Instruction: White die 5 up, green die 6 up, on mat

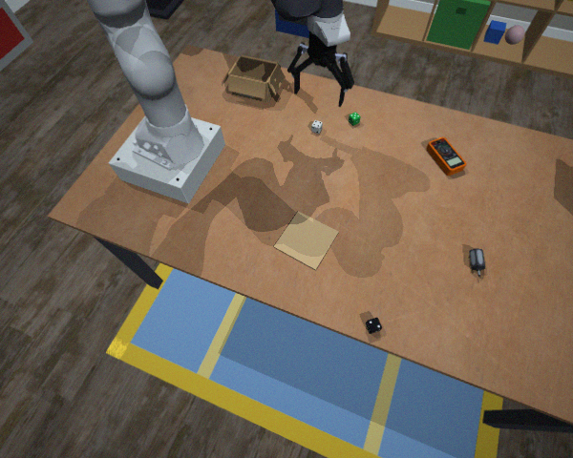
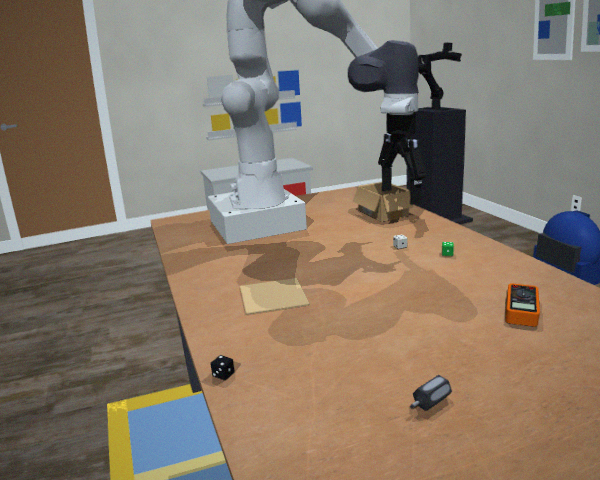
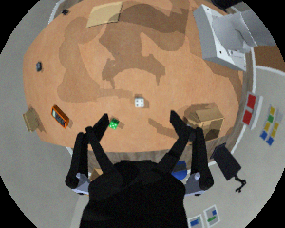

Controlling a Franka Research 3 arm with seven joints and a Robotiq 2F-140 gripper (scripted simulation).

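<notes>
Your tool (image 1: pixel 318 96) (image 2: pixel 402 186) (image 3: pixel 139 117) hangs spread above the surface (image 1: pixel 425 221) (image 2: pixel 367 361) (image 3: pixel 128 90) | white die (image 1: pixel 316 126) (image 2: pixel 399 241) (image 3: pixel 139 103) and green die (image 1: pixel 353 118) (image 2: pixel 447 249) (image 3: pixel 114 123) sit off your mat (image 1: pixel 307 240) (image 2: pixel 273 296) (image 3: pixel 104 14) | black die (image 1: pixel 372 325) (image 2: pixel 222 367) (image 3: pixel 65 12) near the edge

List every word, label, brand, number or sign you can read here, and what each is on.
No words, brands or written digits can be read.
White die: four pips on top, no numeral.
Green die: pips only, top too small to count surely.
Black die: pips only, top count unclear.
Orange multimeter: dial and display markings too blurred.
</notes>
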